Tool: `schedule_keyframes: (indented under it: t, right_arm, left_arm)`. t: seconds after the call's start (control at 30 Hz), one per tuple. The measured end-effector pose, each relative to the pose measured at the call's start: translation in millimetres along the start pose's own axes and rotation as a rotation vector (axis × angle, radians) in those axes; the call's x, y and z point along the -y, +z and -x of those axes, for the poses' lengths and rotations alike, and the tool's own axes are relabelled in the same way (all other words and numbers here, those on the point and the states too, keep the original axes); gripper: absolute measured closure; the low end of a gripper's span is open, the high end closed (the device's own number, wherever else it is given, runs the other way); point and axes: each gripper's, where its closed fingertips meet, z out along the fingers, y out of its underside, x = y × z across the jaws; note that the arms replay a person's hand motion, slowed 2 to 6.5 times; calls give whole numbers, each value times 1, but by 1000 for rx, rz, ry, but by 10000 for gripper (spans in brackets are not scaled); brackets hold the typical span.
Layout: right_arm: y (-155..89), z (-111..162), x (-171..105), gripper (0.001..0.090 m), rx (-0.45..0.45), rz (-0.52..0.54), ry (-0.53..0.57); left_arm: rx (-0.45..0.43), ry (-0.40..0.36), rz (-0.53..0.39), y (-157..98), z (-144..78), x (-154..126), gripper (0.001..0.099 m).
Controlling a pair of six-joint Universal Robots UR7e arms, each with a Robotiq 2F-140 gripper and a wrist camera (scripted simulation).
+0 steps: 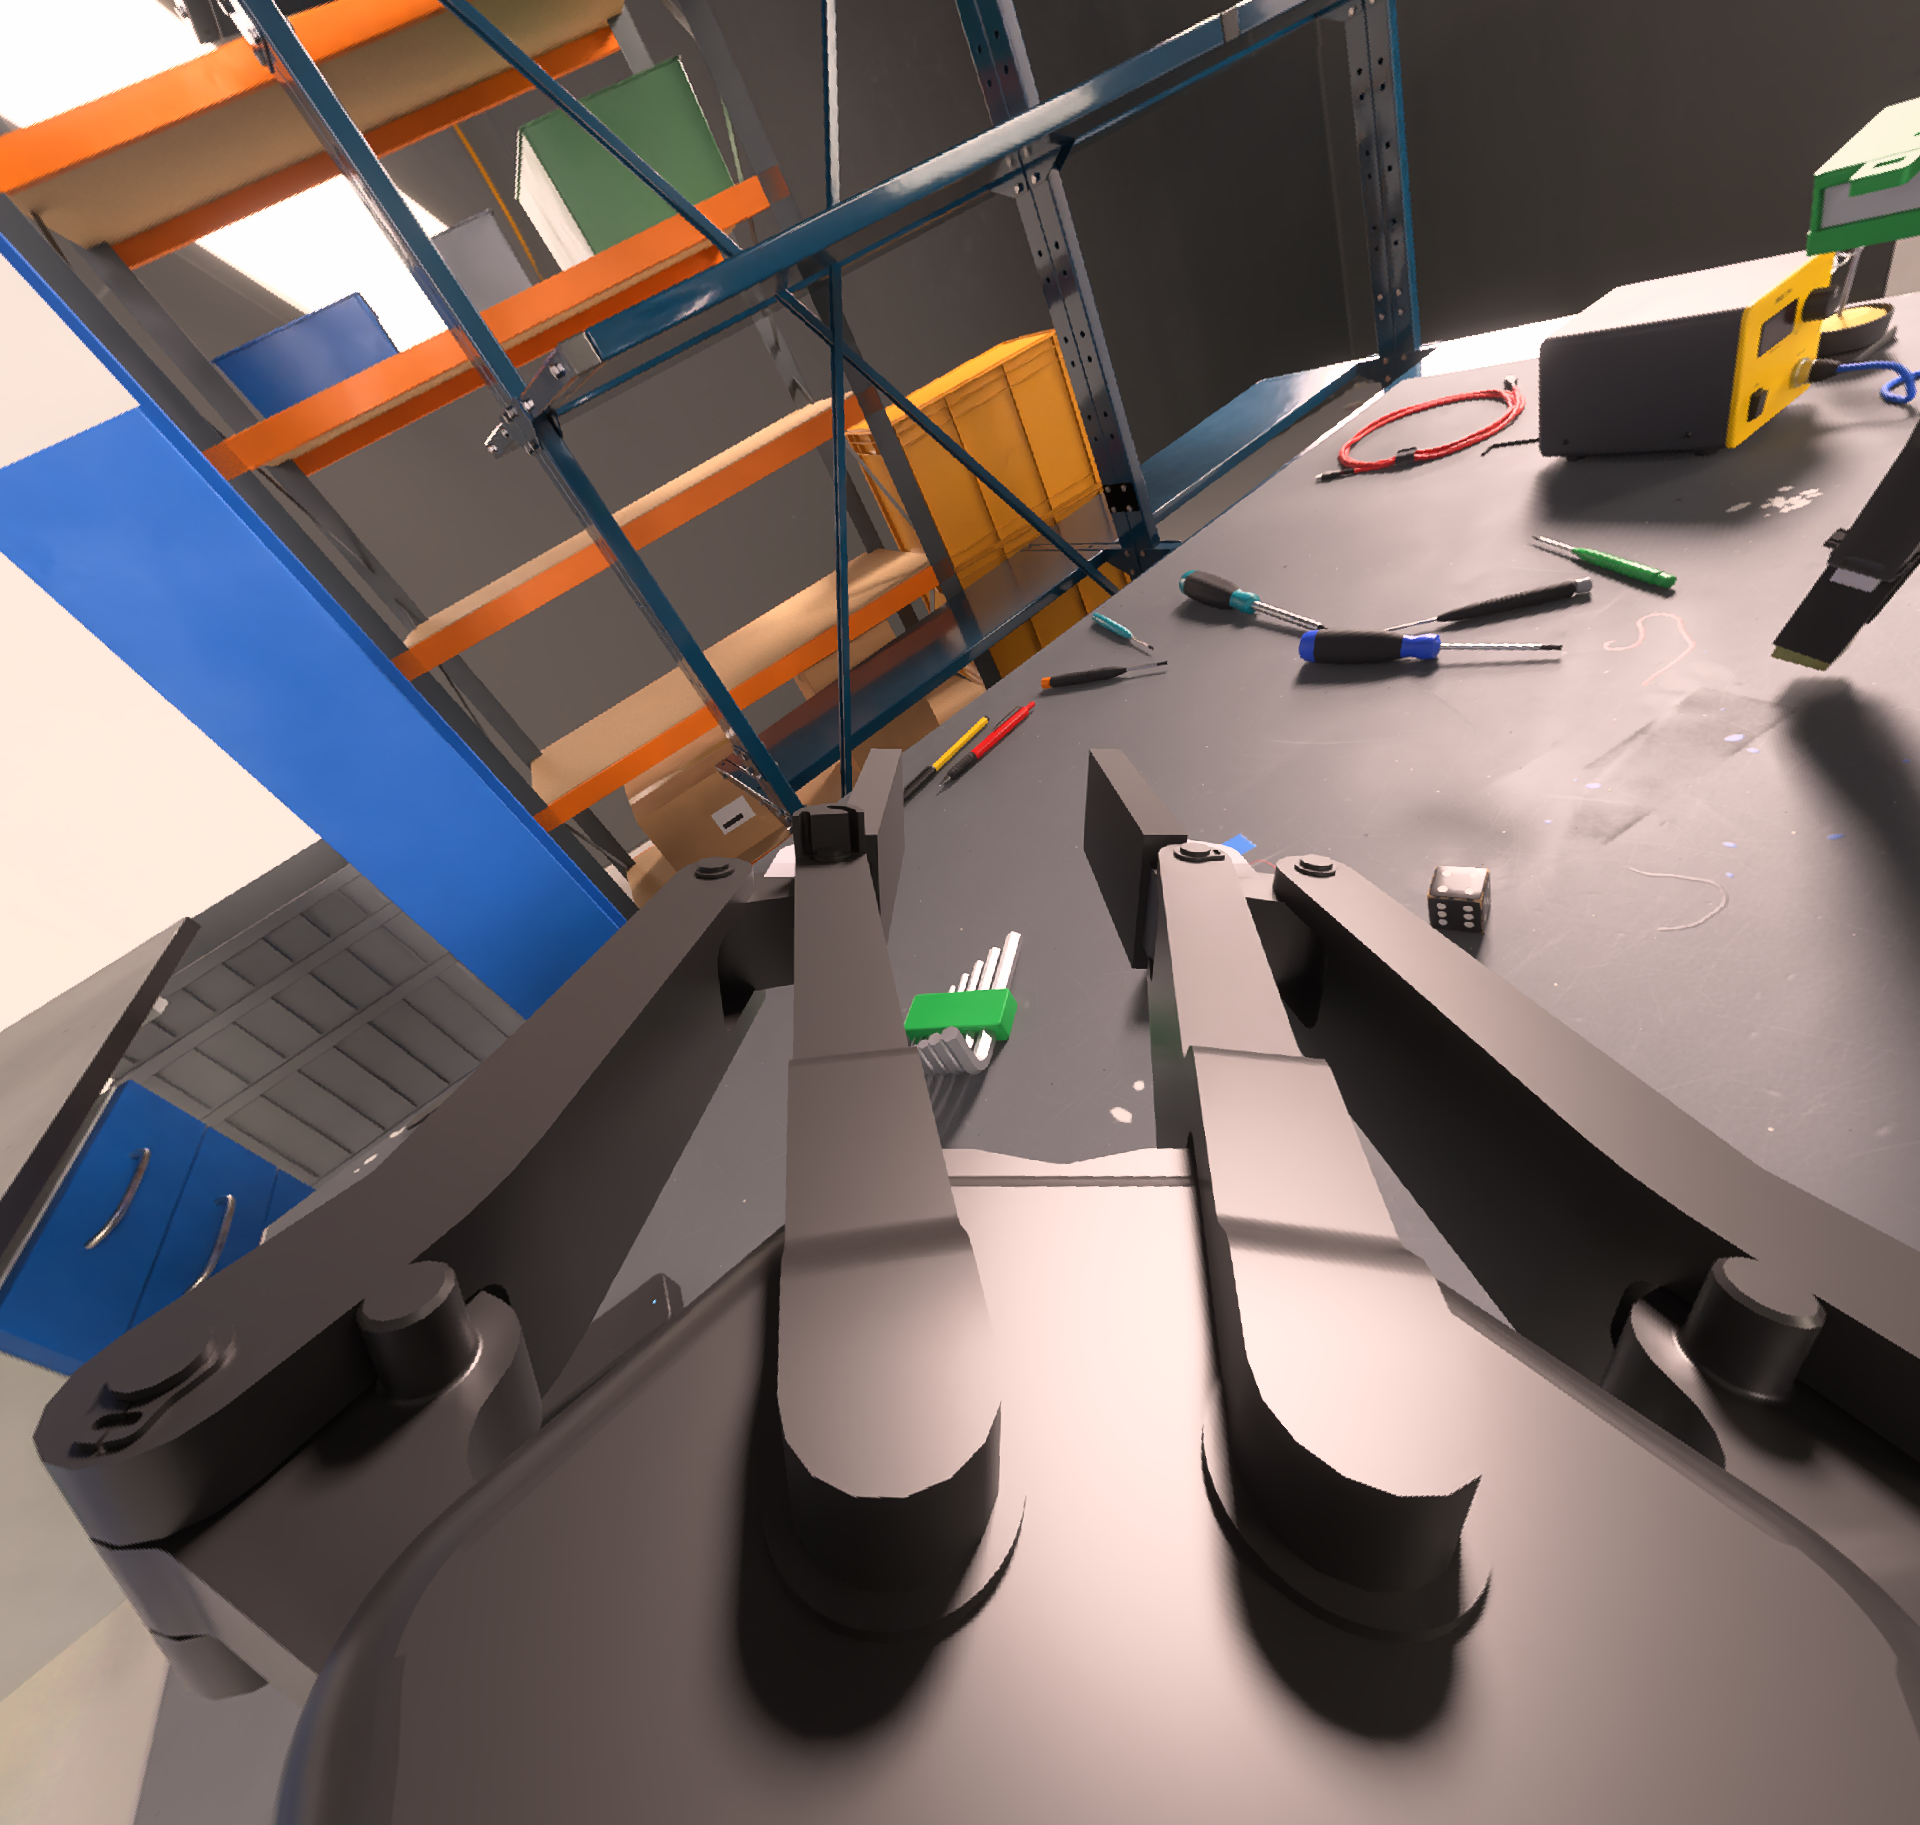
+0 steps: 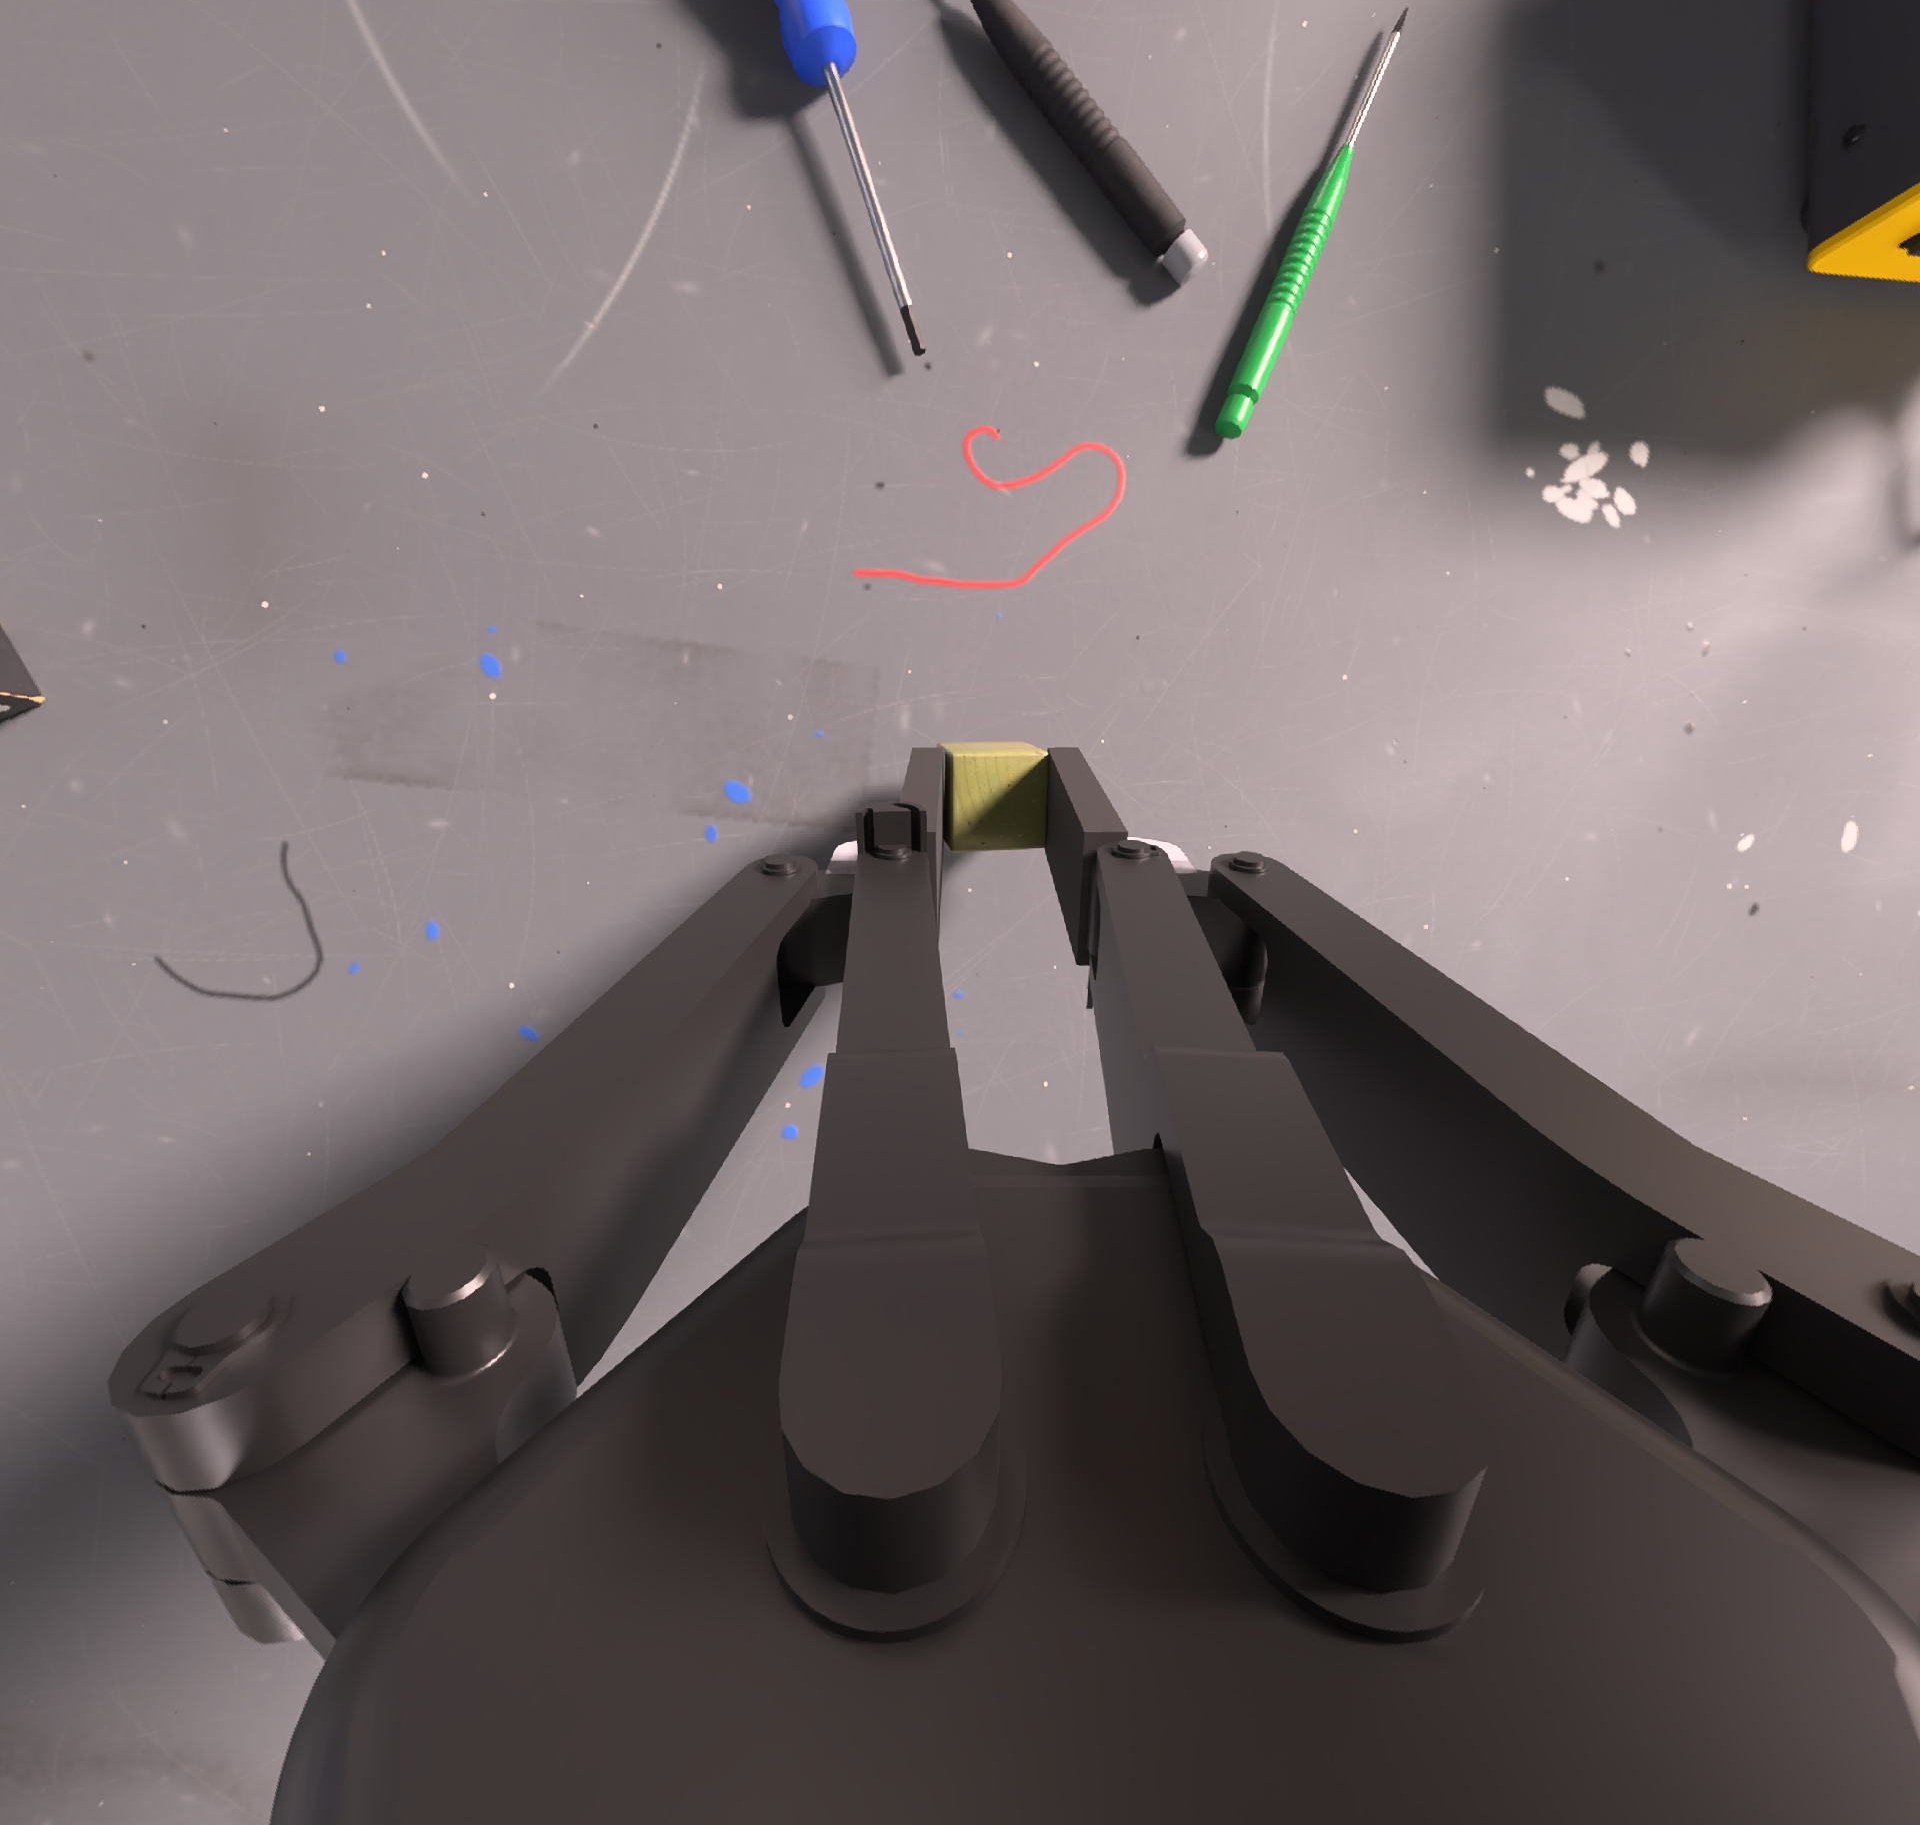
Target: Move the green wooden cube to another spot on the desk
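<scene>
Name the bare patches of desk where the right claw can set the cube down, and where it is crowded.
The right claw grips the cube. Bare desk lies right of it, below the white flecks. More lies left, between the blue specks and black thread. Ahead is crowded: red thread, blue-handled screwdriver, black tool, green tool.

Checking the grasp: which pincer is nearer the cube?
Right. The right pincer is shut on the green wooden cube. The left pincer is open over the desk, only a sliver of the cube in its view.

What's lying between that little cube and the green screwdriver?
In the right wrist view, only a loose red thread lies between the cube and green screwdriver.
</scene>
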Motion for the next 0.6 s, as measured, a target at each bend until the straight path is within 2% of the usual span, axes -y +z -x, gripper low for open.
schedule_keyframes:
  t: [0.6]
  right_arm:
    - [8, 3, -4, 642, 32, 27, 5]
  left_arm:
    - [1, 19, 5, 2, -4, 0, 526]
